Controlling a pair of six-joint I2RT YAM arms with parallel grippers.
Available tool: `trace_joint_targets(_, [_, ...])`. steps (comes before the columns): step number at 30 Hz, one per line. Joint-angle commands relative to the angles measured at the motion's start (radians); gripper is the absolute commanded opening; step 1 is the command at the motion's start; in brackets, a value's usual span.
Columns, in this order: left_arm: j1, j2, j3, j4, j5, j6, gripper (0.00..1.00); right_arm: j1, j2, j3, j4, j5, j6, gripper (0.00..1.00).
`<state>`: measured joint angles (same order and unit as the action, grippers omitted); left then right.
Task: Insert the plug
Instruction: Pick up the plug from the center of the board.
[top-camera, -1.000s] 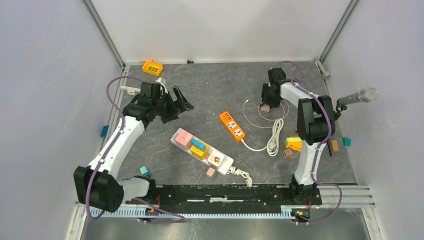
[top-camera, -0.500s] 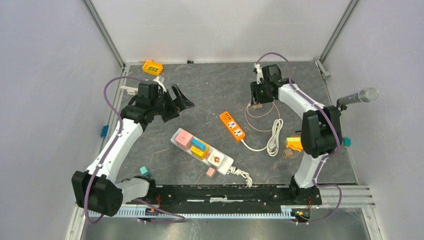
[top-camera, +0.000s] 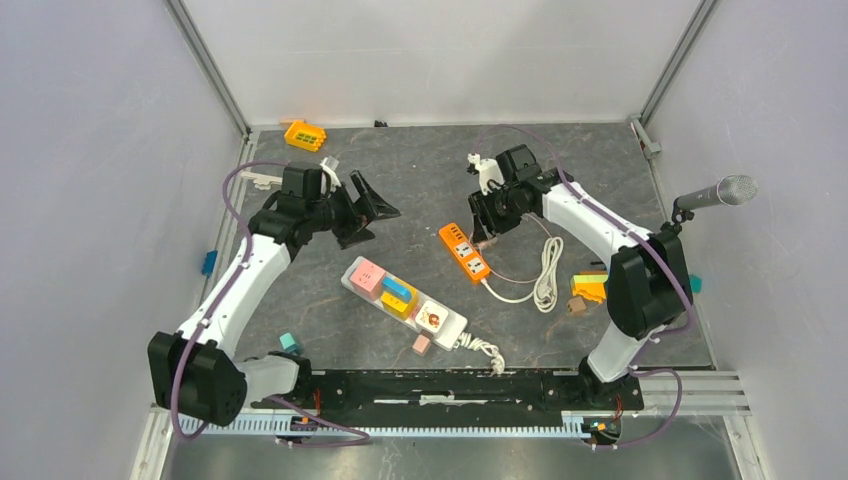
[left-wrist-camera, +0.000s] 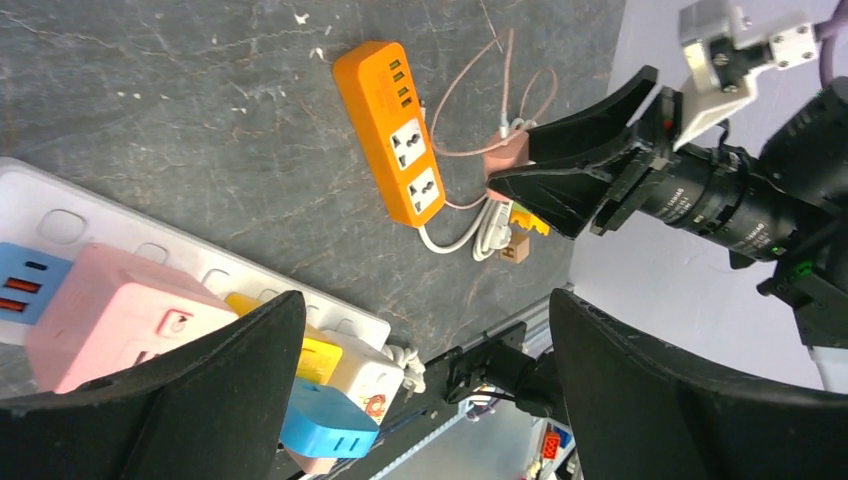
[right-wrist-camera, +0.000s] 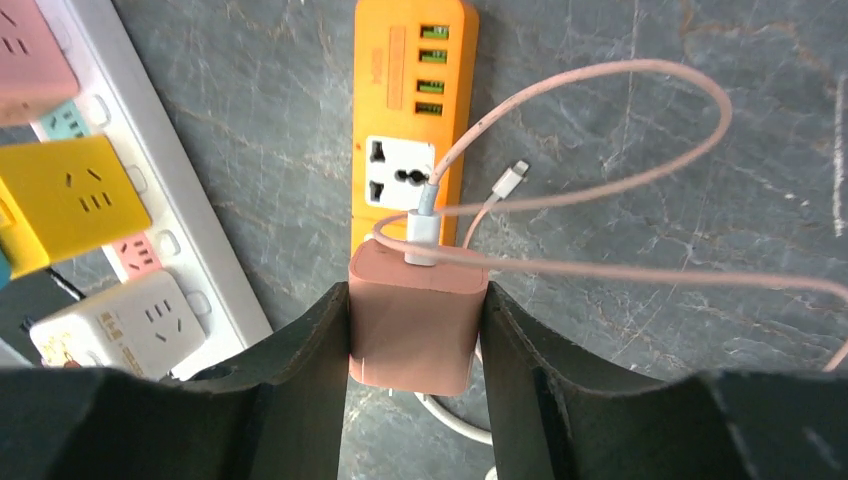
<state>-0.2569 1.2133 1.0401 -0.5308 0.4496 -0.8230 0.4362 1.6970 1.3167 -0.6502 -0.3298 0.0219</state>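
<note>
Overhead: left gripper (top-camera: 370, 220) spread wide, holding nothing, above bare table just behind white power strip (top-camera: 350, 285); strip carries pink, blue, yellow and white adapters. Orange power strip (top-camera: 464, 251) lies right of it, apart. Right gripper (top-camera: 487, 220) close by orange strip; plug hard to make out here. Right wrist view fills gap: fingers clenched on pink plug (right-wrist-camera: 418, 320), pink cable (right-wrist-camera: 600, 80) plugged into it, orange strip's sockets just beyond. Left wrist view shows same grip side-on
</note>
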Motion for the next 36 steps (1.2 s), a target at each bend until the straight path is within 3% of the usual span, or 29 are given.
trace_joint_targets(1, [-0.047, 0.034, 0.034, 0.048, 0.058, -0.062, 0.96, -0.005, 0.007, 0.027, -0.110, -0.096, -0.063, 0.00])
trace_joint_targets(7, [-0.169, 0.133, 0.098, 0.051, 0.078, -0.089, 0.95, -0.002, -0.064, -0.086, 0.014, -0.448, -0.034, 0.00])
trace_joint_targets(13, [-0.263, 0.183, 0.135, 0.083, 0.102, -0.127, 0.90, 0.016, -0.116, -0.119, 0.111, -0.618, -0.023, 0.00])
trace_joint_targets(23, [-0.316, 0.184, 0.122, 0.175, 0.056, -0.144, 0.90, 0.016, -0.181, -0.110, 0.263, -0.704, 0.079, 0.00])
trace_joint_targets(31, [-0.315, 0.157, 0.051, 0.361, 0.079, -0.194, 0.85, 0.016, -0.215, -0.132, 0.326, -0.703, 0.131, 0.00])
trace_joint_targets(36, [-0.314, 0.098, 0.056, 0.293, -0.030, -0.155, 0.85, 0.016, -0.219, -0.122, 0.336, -0.638, 0.167, 0.00])
